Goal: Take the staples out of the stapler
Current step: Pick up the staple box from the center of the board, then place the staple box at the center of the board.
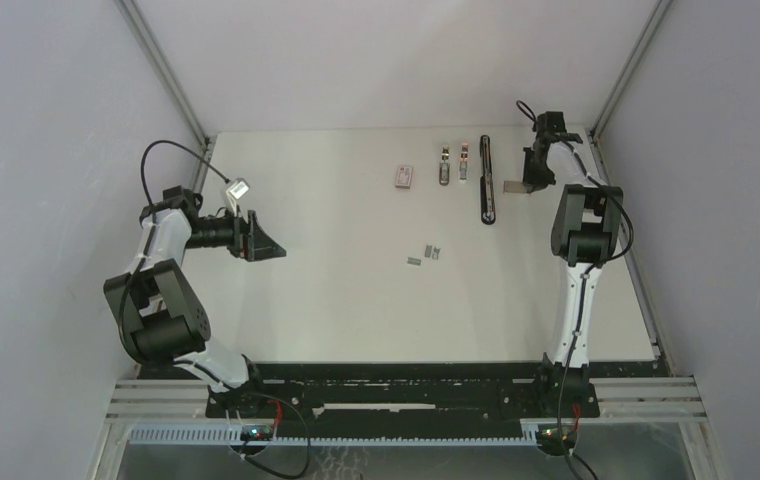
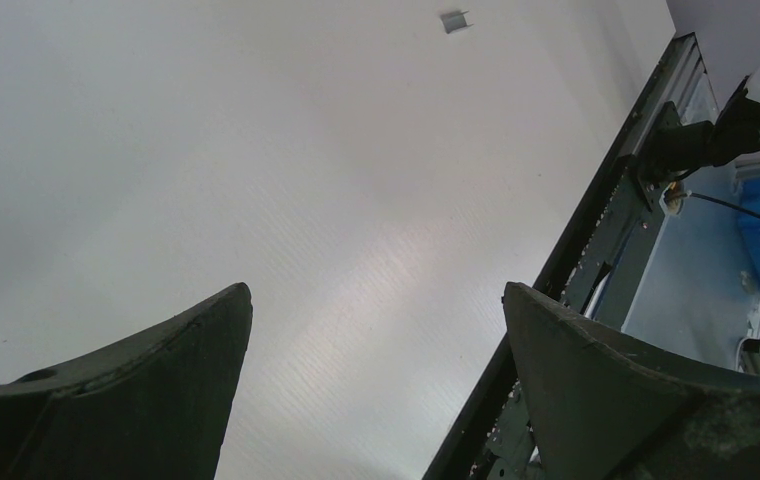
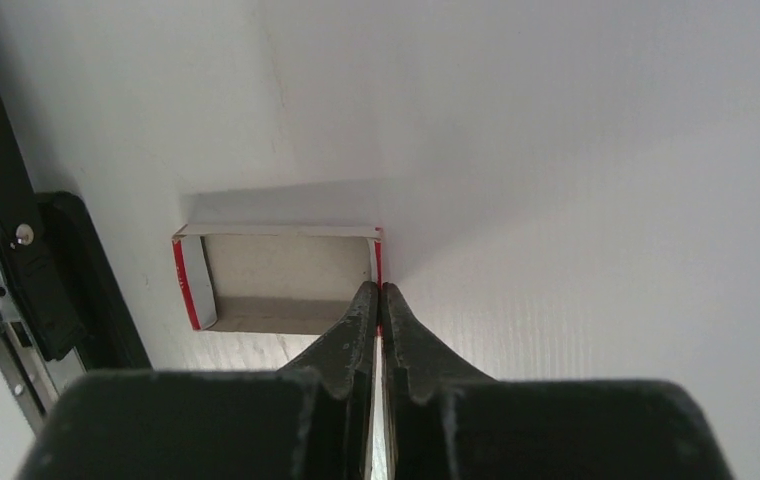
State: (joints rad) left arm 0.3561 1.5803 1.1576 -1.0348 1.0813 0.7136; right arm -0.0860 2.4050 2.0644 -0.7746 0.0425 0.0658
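The right gripper (image 3: 378, 300) is pinched fully together on the thin end wall of a small open card tray (image 3: 286, 270). The hold is so slight that the wall may fold or slide free, or the tray may swing and drop if lifted. Just beyond the tray, to the gripper's left, lies the stapler (image 1: 486, 180), which a swinging tray could knock. The staples (image 1: 431, 251) lie loose on the bench (image 3: 556, 150) well past it, and farthest off the left gripper (image 2: 376, 292) is spread wide and empty.

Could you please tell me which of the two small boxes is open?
The red-edged grey cardboard tray right of the long black stapler, its end wall pinched by the right gripper; the pink-and-white flat box lies further left, apparently closed.
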